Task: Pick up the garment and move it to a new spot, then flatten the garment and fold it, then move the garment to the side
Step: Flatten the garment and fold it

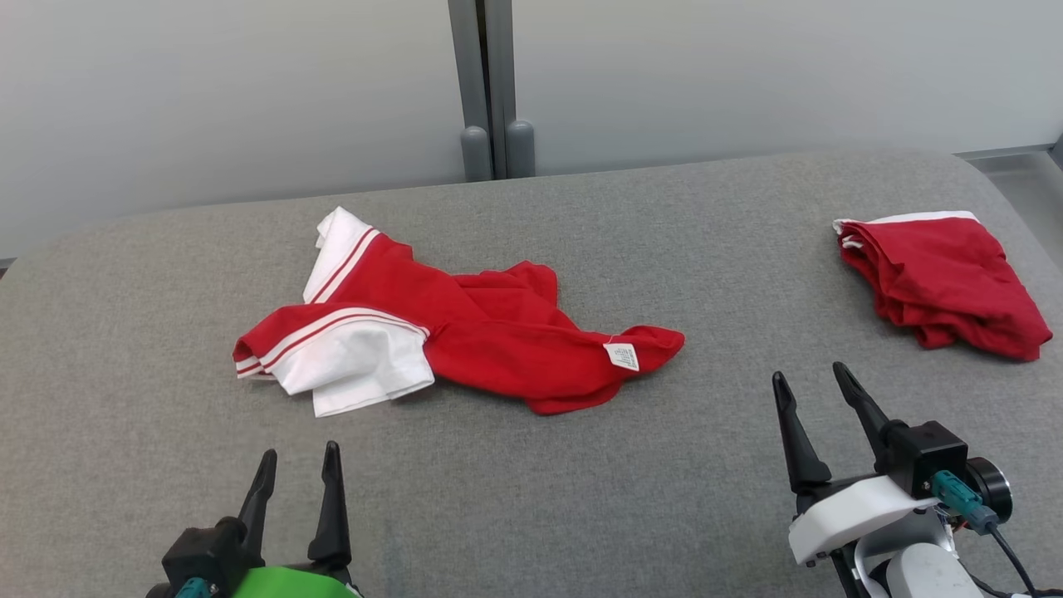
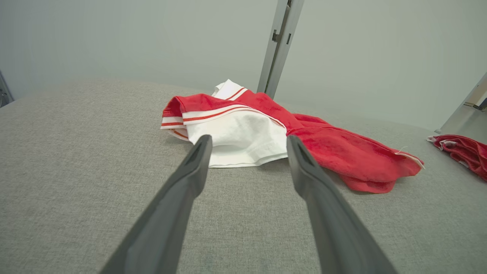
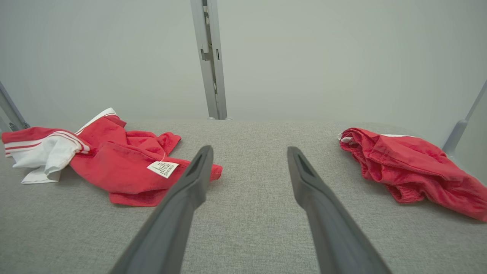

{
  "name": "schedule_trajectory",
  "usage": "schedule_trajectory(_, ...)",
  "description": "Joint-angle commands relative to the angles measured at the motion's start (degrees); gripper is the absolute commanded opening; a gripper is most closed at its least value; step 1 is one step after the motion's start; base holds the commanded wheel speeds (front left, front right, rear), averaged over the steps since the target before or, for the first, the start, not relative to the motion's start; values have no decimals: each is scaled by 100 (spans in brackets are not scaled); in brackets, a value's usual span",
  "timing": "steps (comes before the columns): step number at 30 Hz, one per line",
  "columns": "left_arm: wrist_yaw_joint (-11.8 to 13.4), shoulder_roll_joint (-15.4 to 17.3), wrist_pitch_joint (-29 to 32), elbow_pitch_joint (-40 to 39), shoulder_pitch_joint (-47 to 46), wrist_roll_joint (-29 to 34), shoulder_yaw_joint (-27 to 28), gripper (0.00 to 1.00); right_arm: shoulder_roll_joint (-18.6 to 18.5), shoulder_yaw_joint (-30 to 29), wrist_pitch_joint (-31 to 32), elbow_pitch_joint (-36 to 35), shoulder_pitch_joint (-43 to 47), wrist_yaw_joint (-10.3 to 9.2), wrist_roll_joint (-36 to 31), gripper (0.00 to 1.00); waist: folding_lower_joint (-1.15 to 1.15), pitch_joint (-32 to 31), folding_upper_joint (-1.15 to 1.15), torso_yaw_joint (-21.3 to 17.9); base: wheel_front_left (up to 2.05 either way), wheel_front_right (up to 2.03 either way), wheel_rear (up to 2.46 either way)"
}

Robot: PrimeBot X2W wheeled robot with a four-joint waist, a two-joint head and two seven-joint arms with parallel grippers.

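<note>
Between garment [image 1: 498, 336] and red pile [image 1: 947, 282], wide grey surface [image 1: 747, 274]; both well apart.

The garment [image 1: 490, 332] lies on the table [image 1: 581, 515], left of centre, straight ahead of my left gripper [image 1: 301, 448] and apart from it. My right gripper [image 1: 808, 370] sits off to the garment's right, nearer me. A second garment [image 1: 942, 282] lies well apart at the table's right end, beyond my right gripper, and a post [image 1: 492, 91] stands behind the middle of the far edge.
</note>
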Motion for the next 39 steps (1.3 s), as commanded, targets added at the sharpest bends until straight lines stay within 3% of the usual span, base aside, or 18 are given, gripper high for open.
schedule_trajectory(1,-27,-2,-17,52,-3,-9,-15,100,-20,3,-26,6,71,-9,27,100,0,17,0,-2,0,0,0)
schedule_trajectory(7,-46,40,200,749,-583,-198,-172,100,-20,37,-26,-34,-102,-9,-53,100,0,270,0,-35,0,0,0)
schedule_trajectory(15,-11,115,914,2009,-1759,-737,107,100,-20,142,-27,-80,-420,-9,-121,100,0,822,0,-273,0,0,0)
schedule_trajectory(26,231,246,832,3159,-2732,-904,359,100,-21,33,-26,-155,-701,-9,-146,100,0,1356,0,-568,0,0,0)
schedule_trajectory(31,218,227,862,3605,-2947,-942,326,100,-19,-11,-26,-188,-746,-9,-141,100,0,1431,0,-583,0,0,0)
schedule_trajectory(32,226,216,850,3680,-2982,-945,316,83,-19,-17,-26,-190,-744,-9,-146,100,0,1436,0,-582,0,0,0)
schedule_trajectory(33,223,201,869,3766,-2998,-947,286,43,-19,-21,-26,-190,-746,-9,-154,100,0,1442,0,-580,0,0,0)
schedule_trajectory(34,206,184,864,3823,-3011,-934,252,13,-19,-22,-26,-191,-756,-9,-159,100,0,1444,0,-577,0,0,0)
schedule_trajectory(35,185,156,835,3880,-3022,-927,215,0,-19,-20,-26,-194,-768,-9,-161,100,0,1445,0,-569,0,0,0)
schedule_trajectory(39,117,136,588,3893,-3017,-914,134,0,-20,-50,-26,-194,-781,-9,-189,100,0,1421,0,-487,0,0,0)
